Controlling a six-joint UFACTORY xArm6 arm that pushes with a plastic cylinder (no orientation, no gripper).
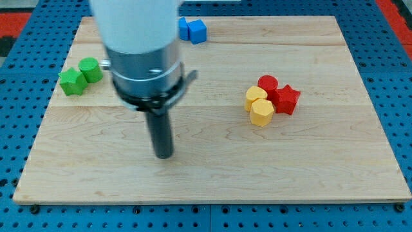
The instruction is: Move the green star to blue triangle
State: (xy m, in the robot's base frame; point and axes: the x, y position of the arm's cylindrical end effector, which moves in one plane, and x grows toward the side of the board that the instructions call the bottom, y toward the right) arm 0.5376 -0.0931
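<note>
The green star (72, 82) lies near the board's left edge, touching a green round block (91, 69) just up and right of it. Two blue blocks sit together at the view's top: a blue cube-like block (198, 31) and another blue block (184, 26) partly hidden behind the arm, so I cannot make out its shape. My tip (165, 155) rests on the board at lower centre-left, well right of and below the green star, touching no block.
A cluster lies at centre-right: a red round block (268, 84), a red star (288, 100), a yellow heart-like block (255, 96) and a yellow hexagon-like block (261, 113). The wooden board (335, 161) sits on a blue pegged surface.
</note>
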